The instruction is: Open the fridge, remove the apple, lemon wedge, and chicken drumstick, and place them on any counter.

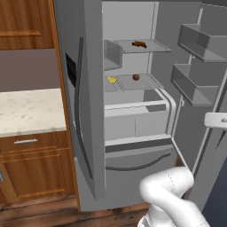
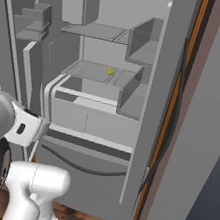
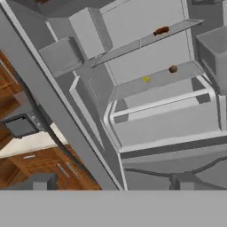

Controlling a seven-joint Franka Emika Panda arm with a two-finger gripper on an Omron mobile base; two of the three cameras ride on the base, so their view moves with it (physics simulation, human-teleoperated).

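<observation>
The fridge (image 1: 88, 111) stands open; the chicken drumstick (image 1: 139, 44) lies on its upper shelf, the apple (image 1: 136, 77) and lemon wedge (image 1: 111, 80) apart on the shelf below, while the gripper (image 3: 111, 182) hangs outside, jaws wide, holding nothing

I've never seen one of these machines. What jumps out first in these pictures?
The tall grey fridge stands with its right door swung wide open, shelves bare but for three bits of food. A brown chicken drumstick lies on the upper shelf; below it sit a dark apple and, to its left, a yellow lemon wedge.
</observation>
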